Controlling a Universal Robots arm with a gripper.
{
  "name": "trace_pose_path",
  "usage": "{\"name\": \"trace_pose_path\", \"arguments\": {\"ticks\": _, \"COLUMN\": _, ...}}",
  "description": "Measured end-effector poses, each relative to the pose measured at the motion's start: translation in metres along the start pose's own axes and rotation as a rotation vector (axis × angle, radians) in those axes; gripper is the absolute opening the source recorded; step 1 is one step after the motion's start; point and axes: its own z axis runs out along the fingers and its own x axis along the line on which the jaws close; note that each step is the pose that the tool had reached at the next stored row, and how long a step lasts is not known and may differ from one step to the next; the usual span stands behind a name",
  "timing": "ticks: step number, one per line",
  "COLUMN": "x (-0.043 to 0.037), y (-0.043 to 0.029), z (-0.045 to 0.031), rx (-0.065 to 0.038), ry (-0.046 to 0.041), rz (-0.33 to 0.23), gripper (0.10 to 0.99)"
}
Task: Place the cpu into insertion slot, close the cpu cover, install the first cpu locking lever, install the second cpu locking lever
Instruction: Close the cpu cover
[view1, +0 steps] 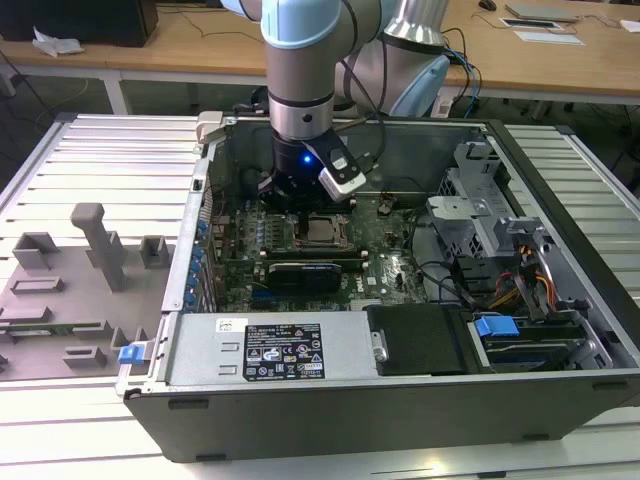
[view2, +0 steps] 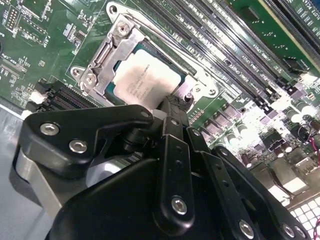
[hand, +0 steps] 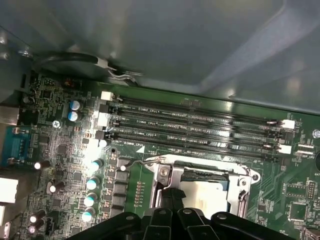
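The cpu (view2: 150, 77) lies flat in the insertion slot (view1: 320, 232), its silvery top facing up, and its pale top (hand: 205, 196) also shows in the first wrist view. The cpu cover (view2: 111, 56) lies down around it as a silvery frame (hand: 164, 176). My gripper (view2: 174, 104) is shut with nothing between its fingers. Its tips stand at the cover's edge beside the chip (hand: 171, 194), touching or nearly so. In the exterior view the gripper (view1: 303, 203) hangs just over the socket's left side. A thin wire lever (hand: 134, 162) runs along one side of the socket.
Long black memory slots (hand: 195, 125) run beside the socket, close under the case wall (hand: 175, 40). A black card (view1: 305, 272) lies on the socket's near side. A drive cage with cables (view1: 480, 215) fills the exterior view's right. Grey fixtures (view1: 90, 260) stand outside the case.
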Motion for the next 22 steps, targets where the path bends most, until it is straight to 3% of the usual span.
{"name": "trace_pose_path", "arguments": {"ticks": 11, "x": 0.0043, "y": 0.0005, "z": 0.0029, "rx": 0.000, "ry": 0.0006, "rz": 0.000, "gripper": 0.106}}
{"name": "trace_pose_path", "arguments": {"ticks": 18, "x": 0.0018, "y": 0.0002, "z": -0.0024, "rx": 0.000, "ry": 0.0020, "rz": 0.000, "gripper": 0.106}}
{"name": "trace_pose_path", "arguments": {"ticks": 22, "x": 0.0005, "y": -0.0055, "z": -0.0032, "rx": 0.000, "ry": 0.0078, "rz": 0.000, "gripper": 0.106}}
